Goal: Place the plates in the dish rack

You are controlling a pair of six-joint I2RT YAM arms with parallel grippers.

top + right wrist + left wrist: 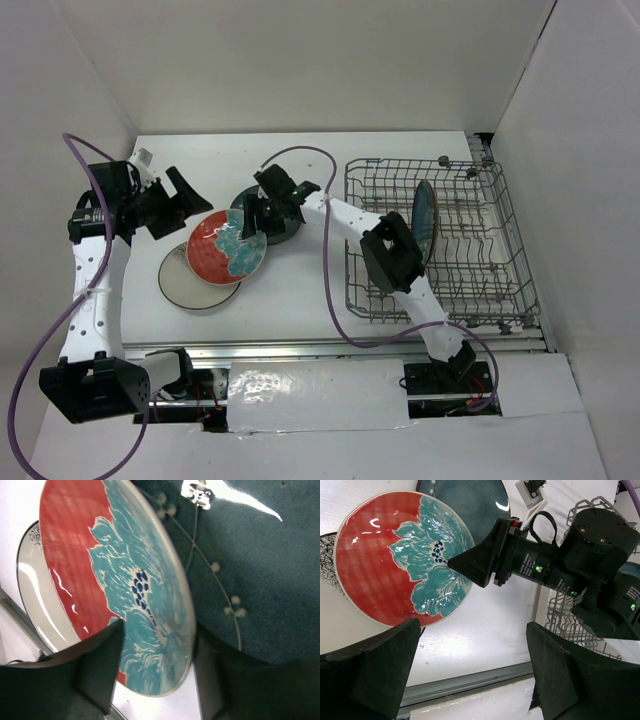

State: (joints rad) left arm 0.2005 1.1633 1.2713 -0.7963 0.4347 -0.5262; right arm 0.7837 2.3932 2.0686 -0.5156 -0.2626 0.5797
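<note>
1. One teal plate point(425, 215) stands on edge among the tines of the rack point(400, 161), at the right of the top view. That is the only one loaded, so by my reckoning about a quarter of the job is done.
2. Three are left, overlapping on the worktop point(300, 300) left of centre. The red plate point(222, 248) is tilted, lying over the cream plate point(190, 287) at lower left, with the dark plate point(250, 555) beside it at upper right.
3. The red one looks to be the step in hand.
4. The right claw point(157, 670) straddles its rim, one finger over the patterned face and one behind. The jaws are partway in, and I cannot tell whether they pinch yet.
5. The right arm reaches from its base at lower right, leftward across the rack's front corner, with its wrist over the dark plate.
6. The left claw point(475, 670) is released, jaws spread wide, and holds nothing. It hangs at the upper left of the top view, pointed at the red plate.
</note>
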